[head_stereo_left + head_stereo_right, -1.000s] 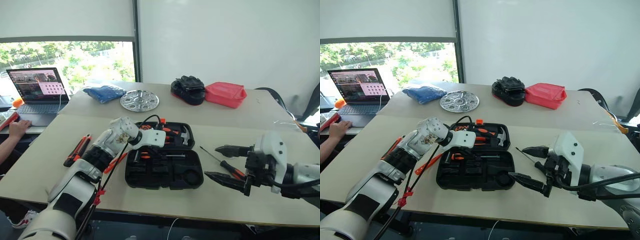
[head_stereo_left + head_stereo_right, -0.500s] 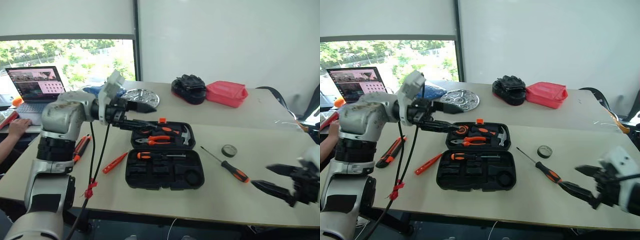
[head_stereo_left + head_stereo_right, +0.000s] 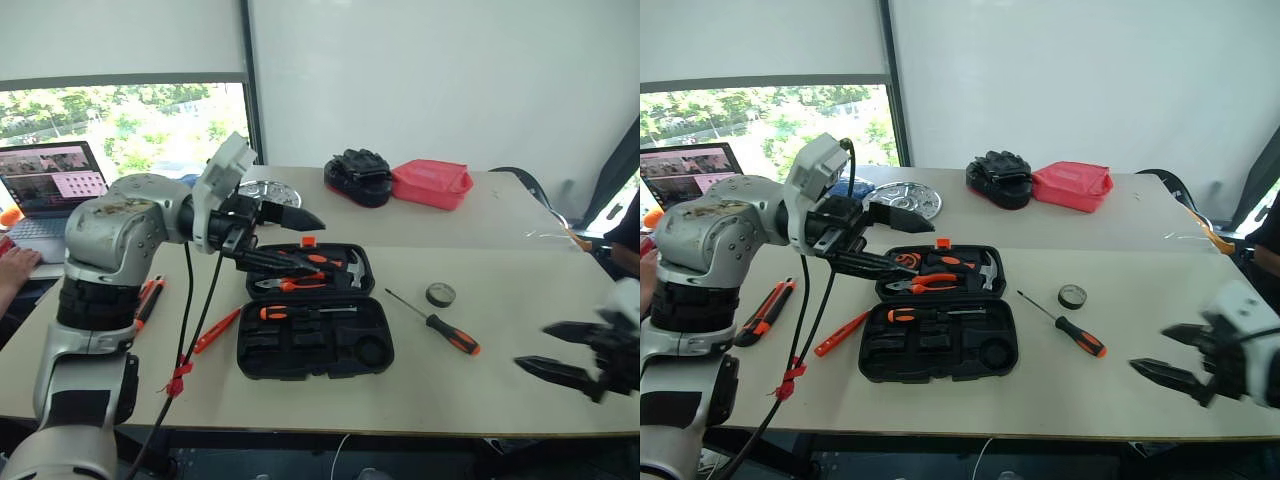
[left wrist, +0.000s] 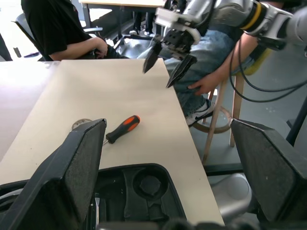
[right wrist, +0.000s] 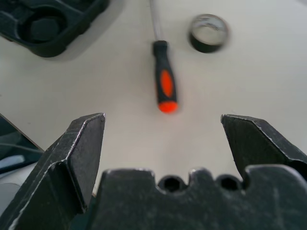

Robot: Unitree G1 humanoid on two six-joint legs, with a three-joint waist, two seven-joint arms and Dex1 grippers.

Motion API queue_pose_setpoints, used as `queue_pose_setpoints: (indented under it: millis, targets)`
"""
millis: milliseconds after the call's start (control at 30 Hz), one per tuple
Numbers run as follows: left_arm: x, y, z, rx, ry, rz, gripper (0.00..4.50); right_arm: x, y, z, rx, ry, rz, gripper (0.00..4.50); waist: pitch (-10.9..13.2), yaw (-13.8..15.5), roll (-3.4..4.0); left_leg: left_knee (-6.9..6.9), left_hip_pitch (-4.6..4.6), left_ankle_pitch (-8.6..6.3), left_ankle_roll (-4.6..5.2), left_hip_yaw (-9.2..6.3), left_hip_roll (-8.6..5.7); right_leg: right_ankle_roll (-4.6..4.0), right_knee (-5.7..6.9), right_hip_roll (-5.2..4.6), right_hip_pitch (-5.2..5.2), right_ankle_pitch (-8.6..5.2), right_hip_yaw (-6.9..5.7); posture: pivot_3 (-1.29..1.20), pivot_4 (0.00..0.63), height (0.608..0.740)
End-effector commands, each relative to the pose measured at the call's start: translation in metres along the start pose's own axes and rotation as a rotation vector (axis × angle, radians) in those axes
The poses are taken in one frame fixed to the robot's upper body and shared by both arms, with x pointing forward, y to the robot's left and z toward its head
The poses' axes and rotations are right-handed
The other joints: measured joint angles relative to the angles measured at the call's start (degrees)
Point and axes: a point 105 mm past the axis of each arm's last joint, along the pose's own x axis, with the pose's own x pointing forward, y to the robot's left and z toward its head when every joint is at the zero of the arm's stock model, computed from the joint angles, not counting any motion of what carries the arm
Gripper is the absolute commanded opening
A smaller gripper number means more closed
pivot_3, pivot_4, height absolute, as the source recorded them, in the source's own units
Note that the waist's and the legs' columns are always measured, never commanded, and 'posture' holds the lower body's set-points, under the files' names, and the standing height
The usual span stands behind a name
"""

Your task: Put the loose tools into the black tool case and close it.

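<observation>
The black tool case (image 3: 318,345) lies open mid-table, pliers and a hammer in its lid, a black-and-orange screwdriver (image 3: 300,312) in its near half. My left gripper (image 3: 300,243) hangs open and empty above the lid's left side. To the case's right lie a second black-and-orange screwdriver (image 3: 440,325) and the small black tape roll (image 3: 440,294). On its left lie the slim orange screwdriver (image 3: 217,330) and the utility knife (image 3: 765,310). My right gripper (image 3: 532,345) stands open and empty near the table's front right edge, apart from that screwdriver (image 5: 164,81) and the roll (image 5: 207,32).
Black gloves (image 3: 355,175), a red pouch (image 3: 432,183) and a round metal plate (image 3: 895,195) sit on the far table. A laptop (image 3: 45,190) and a person's hand (image 3: 10,265) are at far left. A cable with a red tie (image 3: 180,380) hangs from my left arm.
My left gripper rose from the case and opened; a screwdriver now lies in the near half. My right gripper drew away rightwards to the front edge. The camera swung right.
</observation>
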Motion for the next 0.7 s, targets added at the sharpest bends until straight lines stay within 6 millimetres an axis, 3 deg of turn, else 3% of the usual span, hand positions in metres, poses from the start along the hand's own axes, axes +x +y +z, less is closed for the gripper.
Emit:
queue_pose_setpoints:
  millis: [33, 200, 333, 433, 567, 700]
  targets:
    - [0.001, -0.006, 0.008, 0.05, 0.003, -0.034, 4.42, 0.027, -0.004, -0.002, 0.001, 0.079, 0.004, 4.5, 0.0, 0.3, 0.05, 0.01, -0.05, 0.0, 0.0, 0.0, -0.02, 0.0, 0.01, -0.02, -0.05, 0.0, 0.0, 0.0, 0.15, 0.74]
    - [0.001, -0.008, 0.006, 0.058, 0.019, -0.047, 4.42, 0.057, -0.016, -0.003, 0.079, 0.115, -0.018, 4.5, 0.0, 1.0, 0.06, 0.02, -0.23, -0.01, 0.02, 0.01, -0.05, 0.04, -0.07, -0.07, -0.16, -0.02, -0.06, 0.0, 0.15, 0.74]
    - [-0.002, -0.006, 0.002, 0.072, 0.041, -0.027, 4.42, 0.071, -0.023, -0.016, 0.106, 0.173, -0.033, 4.5, 0.0, 1.7, 0.08, 0.02, -0.31, -0.01, 0.02, 0.0, -0.08, 0.04, -0.07, -0.09, -0.19, -0.02, -0.1, 0.0, 0.15, 0.74]
    - [-0.004, -0.005, -0.001, 0.077, 0.049, -0.016, 4.5, 0.08, -0.024, -0.025, 0.116, 0.196, -0.024, 3.83, 0.0, 1.6, 0.08, 0.04, -0.33, -0.01, 0.02, 0.02, -0.08, 0.05, -0.08, -0.1, -0.2, -0.02, -0.1, 0.0, 0.15, 0.74]
    - [-0.006, -0.003, -0.007, 0.074, 0.063, -0.006, 4.5, 0.086, -0.03, -0.035, 0.085, 0.223, -0.049, 2.36, 0.0, 1.4, 0.08, 0.04, -0.22, -0.01, 0.02, 0.02, -0.06, 0.04, -0.04, -0.08, -0.14, -0.02, -0.1, 0.0, 0.15, 0.74]
    - [-0.013, 0.0, -0.013, 0.049, 0.077, 0.036, 4.5, 0.08, -0.03, -0.031, 0.064, 0.197, -0.051, 1.0, 0.0, 1.4, 0.08, 0.04, -0.18, -0.01, 0.02, 0.03, -0.05, 0.03, -0.02, -0.06, -0.12, -0.01, -0.09, 0.0, 0.15, 0.74]
